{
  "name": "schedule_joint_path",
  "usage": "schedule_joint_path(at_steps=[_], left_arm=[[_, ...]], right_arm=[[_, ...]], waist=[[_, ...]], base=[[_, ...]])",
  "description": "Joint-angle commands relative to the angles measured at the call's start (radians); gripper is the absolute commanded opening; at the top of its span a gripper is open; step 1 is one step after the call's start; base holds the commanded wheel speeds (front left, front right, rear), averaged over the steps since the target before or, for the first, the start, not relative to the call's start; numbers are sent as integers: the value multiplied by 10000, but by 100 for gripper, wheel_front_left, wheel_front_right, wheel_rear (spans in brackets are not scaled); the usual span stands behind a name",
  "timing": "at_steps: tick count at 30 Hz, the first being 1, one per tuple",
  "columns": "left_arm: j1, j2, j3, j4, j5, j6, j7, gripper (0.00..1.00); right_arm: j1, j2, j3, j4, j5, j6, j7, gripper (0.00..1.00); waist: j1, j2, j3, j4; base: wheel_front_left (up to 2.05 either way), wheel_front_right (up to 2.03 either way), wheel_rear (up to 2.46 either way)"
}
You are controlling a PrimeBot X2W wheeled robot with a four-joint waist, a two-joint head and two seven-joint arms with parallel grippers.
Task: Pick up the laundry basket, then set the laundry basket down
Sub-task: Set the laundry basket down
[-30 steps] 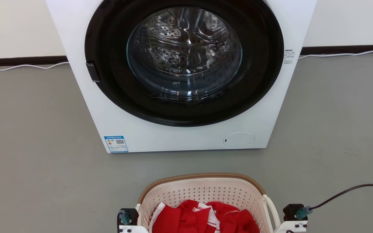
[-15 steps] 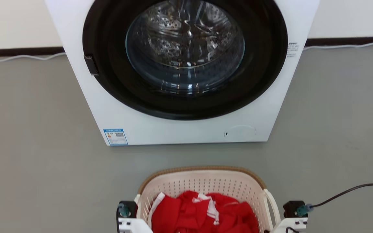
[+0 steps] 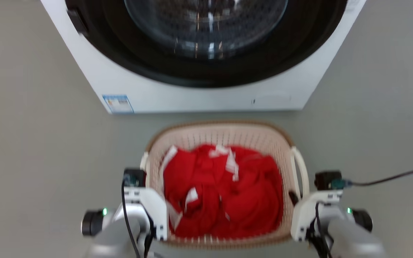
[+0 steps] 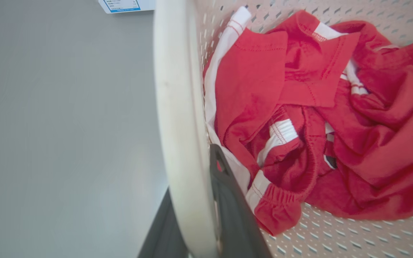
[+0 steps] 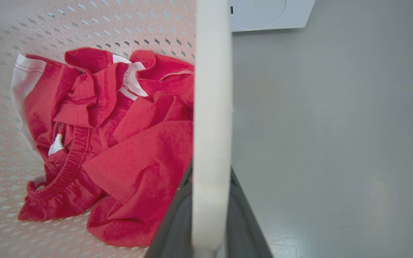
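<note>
Left end effector (image 4: pixel 192 179): two dark fingers clamped on either side of the left handle (image 4: pixel 174 107) of the laundry basket (image 3: pixel 224 138), one finger inside the loop, one outside.
Right end effector (image 5: pixel 212 179): likewise clamped on the right handle (image 5: pixel 212 89).

Location of item: laundry basket on the near side of the washer (image 3: pixel 199 96), centred before its door and apart from it, held between the two arms over the grey floor (image 3: pixel 31 143).

Progress, as judged: grasp on both handles complete. Whether the base rests on the floor or hangs above it cannot be told. Release of both handles remains outstanding.

Materials and form:
- Basket: cream-white moulded plastic, rounded-rectangular, walls and bottom pierced with rows of small holes; brown woven-look band round the rim; handles are smooth, flat white loops.
- Contents: red garments (image 3: pixel 224 186), soft knit, crumpled, with white trim and a gathered elastic hem.
- Washer: white glossy cabinet, broad black door ring, glass porthole over a perforated steel drum; blue label at lower left.
- Floor: matte, even grey.
- Cable (image 3: pixel 389 177): thin, dark, trailing right from the right wrist.
</note>
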State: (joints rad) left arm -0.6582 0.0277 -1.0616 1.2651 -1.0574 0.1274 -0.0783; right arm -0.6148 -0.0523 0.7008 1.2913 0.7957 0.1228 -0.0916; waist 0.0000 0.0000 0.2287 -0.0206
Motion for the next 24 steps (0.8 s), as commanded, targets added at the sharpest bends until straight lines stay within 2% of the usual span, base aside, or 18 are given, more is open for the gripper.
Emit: schedule_joint_path(at_steps=[1,10,24], left_arm=[[-710,225,190,34,57,124,-215,0],[-2224,327,339,142,168,526,-859,0],[-4098,311,492,182,458,1163,-1725,0]], right_arm=[[-433,20,203,-144,26,79,-403,0],[-1982,20,-115,-16,-529,79,-1469,0],[-3526,-134,-2167,-7,-2381,79,-1697,0]], waist=[[0,0,1046,37],[0,0,3345,154],[0,0,6091,531]], base=[[0,0,0],[0,0,0],[0,0,0]])
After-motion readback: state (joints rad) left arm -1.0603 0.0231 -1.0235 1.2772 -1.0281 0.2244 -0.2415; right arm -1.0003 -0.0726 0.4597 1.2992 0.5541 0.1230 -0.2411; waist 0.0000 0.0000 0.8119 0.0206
